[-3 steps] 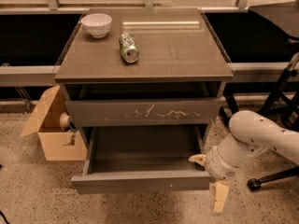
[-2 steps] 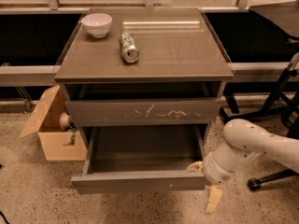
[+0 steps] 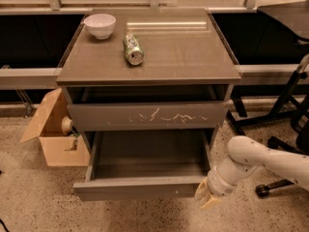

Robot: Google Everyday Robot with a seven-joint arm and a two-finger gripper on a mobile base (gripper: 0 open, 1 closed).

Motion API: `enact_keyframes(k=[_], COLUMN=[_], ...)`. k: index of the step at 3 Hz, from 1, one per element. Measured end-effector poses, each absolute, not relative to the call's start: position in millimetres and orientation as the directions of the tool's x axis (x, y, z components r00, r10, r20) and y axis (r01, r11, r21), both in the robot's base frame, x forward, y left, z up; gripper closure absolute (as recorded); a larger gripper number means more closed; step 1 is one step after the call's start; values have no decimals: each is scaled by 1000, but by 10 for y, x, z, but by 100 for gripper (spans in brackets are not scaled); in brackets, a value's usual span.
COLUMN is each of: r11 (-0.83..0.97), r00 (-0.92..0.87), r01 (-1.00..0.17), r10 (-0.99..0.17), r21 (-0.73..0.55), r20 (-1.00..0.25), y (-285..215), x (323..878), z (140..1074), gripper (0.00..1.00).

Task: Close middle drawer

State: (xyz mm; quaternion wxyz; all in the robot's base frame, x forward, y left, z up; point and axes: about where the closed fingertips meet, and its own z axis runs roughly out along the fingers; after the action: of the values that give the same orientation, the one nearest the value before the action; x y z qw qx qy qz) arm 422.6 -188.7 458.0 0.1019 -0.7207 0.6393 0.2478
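Moving down over the last second, your gripper [image 3: 208, 198] now sits low at the right front corner of the middle drawer [image 3: 137, 189], touching its front edge or just beside it. It is about a third open, though it seems to have hold of nothing. The drawer has not moved and stays pulled well out beneath the scratched drawer [image 3: 145, 116]. You look placed to push, but closing has not begun.

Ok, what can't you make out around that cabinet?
Camera view:
- Whether the gripper, at the wide grey-brown wooden middle drawer's right front corner, touches it: too close to tell.
- White arm: cut off by right edge.
- Brown cardboard box: contents partly hidden behind the cabinet.
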Motion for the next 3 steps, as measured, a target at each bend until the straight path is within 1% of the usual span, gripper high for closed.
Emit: enact_keyframes(k=[1, 2, 3], r11=[-132, -79, -75], r00=[35, 12, 10], r01=[-976, -989, -989], r10=[-880, -887, -888], r21=[172, 127, 123], r20=[-475, -461, -460], y=[-1919, -1931, -1932], x=[4357, 4578, 4576], z=[4230, 4043, 4033], gripper=[88, 100, 100])
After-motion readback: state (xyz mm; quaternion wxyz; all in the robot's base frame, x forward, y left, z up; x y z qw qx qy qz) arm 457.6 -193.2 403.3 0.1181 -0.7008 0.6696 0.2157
